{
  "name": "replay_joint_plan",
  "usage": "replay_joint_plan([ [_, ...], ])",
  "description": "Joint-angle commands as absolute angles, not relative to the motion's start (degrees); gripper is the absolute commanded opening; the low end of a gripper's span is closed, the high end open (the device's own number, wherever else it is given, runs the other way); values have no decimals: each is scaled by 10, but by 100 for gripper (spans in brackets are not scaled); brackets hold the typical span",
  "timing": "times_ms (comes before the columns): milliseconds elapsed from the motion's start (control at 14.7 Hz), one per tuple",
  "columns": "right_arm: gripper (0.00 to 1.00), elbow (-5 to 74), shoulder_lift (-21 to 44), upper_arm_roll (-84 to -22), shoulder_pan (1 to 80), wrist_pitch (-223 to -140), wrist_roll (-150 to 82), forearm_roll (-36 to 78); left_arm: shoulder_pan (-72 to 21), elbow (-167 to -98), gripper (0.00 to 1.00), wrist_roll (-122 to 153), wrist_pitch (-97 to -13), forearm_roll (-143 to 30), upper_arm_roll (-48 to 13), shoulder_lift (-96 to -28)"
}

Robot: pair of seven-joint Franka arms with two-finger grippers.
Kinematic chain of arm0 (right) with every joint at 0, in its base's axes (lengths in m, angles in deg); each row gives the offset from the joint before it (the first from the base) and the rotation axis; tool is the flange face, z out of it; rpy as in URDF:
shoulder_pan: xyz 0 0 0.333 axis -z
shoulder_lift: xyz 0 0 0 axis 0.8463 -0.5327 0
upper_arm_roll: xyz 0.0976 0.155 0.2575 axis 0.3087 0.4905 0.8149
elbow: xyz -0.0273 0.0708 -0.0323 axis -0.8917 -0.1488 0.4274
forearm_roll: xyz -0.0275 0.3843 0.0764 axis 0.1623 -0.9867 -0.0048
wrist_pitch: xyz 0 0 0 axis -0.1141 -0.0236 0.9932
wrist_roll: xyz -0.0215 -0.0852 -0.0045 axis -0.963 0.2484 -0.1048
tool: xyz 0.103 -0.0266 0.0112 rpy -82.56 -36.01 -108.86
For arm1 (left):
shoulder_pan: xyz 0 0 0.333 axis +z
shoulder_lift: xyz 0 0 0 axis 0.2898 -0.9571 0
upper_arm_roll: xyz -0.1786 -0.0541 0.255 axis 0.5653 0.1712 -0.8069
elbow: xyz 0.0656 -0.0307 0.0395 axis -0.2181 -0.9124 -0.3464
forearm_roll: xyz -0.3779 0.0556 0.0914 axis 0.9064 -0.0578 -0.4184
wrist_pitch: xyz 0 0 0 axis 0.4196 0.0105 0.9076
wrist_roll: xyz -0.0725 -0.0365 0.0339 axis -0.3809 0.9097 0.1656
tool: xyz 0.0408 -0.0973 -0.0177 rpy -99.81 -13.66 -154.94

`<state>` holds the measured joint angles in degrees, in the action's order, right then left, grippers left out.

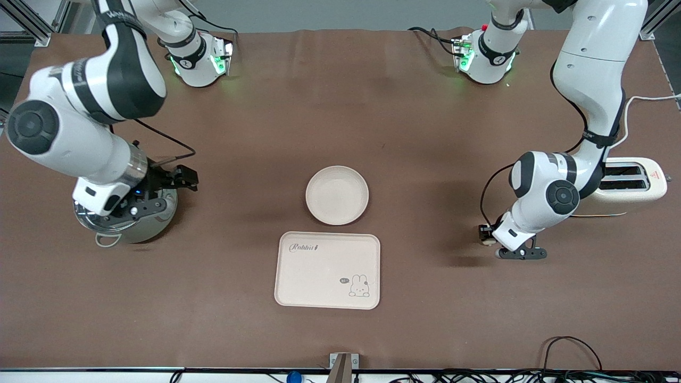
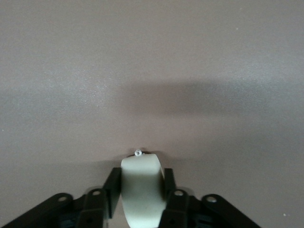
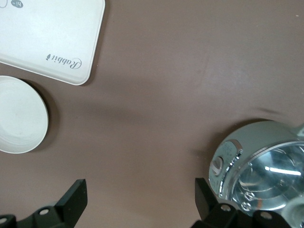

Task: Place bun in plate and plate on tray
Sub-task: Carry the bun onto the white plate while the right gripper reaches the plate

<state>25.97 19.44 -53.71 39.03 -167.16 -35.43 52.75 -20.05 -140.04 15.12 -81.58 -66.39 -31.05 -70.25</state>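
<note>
From my remote seat, the plate [image 1: 337, 194] sat on the table [image 1: 340, 106] near its middle, and the tray [image 1: 327, 269] lay just beside it, nearer to the front camera, the two apart. A metal pot [image 1: 127, 226] stood toward the right arm's end of the table, with the right gripper [image 3: 140, 199] over it. A toaster [image 1: 633, 183] stood toward the left arm's end. The left gripper [image 1: 518, 252] hung low over bare table there, with the bun [image 2: 141, 190] between its fingers.
</note>
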Motion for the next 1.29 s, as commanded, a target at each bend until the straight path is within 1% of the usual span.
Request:
replay_joint_plan([
  [0,100,221,159,-540,373,-1666,-358,525,-205,-1420,1,152,-818,-668,-306,-680],
  [68,100,217,151,-540,373,-1666,-358,524,-207,-1417,3,158,-816,-666,-288,-672],
  [136,100,216,142,-539,372,-1667,-358,521,-205,-1412,3,171,-795,-665,-269,-653],
  [204,100,215,132,-539,365,-1667,-358,521,-210,-1391,1,191,-749,-662,-253,-640],
  [340,100,214,127,-539,355,-1666,-358,521,-219,-1315,0,326,-640,-663,-196,-639],
  [407,100,214,127,-539,352,-1666,-358,520,-230,-1291,0,409,-613,-665,-164,-643],
  [475,100,213,127,-539,351,-1666,-359,517,-248,-1281,0,480,-612,-664,-143,-655],
  [611,100,214,126,-539,351,-1666,-359,493,-308,-1261,1,603,-629,-669,-136,-694],
  [747,100,214,127,-540,357,-1665,-360,467,-374,-1258,4,666,-689,-670,-140,-729],
  [815,100,214,126,-540,358,-1666,-360,464,-398,-1258,9,699,-730,-670,-145,-751],
  [883,100,214,125,-540,356,-1666,-361,464,-408,-1257,25,722,-756,-670,-148,-768],
  [951,100,215,120,-540,354,-1666,-361,462,-417,-1258,67,734,-773,-672,-148,-779],
  [1019,100,215,120,-540,351,-1666,-361,461,-428,-1259,98,739,-784,-683,-149,-780],
  [1086,100,215,119,-540,345,-1667,-360,464,-434,-1258,100,750,-784,-689,-155,-779],
  [1222,100,215,119,-540,342,-1680,-360,461,-433,-1258,100,758,-780,-690,-159,-774],
])
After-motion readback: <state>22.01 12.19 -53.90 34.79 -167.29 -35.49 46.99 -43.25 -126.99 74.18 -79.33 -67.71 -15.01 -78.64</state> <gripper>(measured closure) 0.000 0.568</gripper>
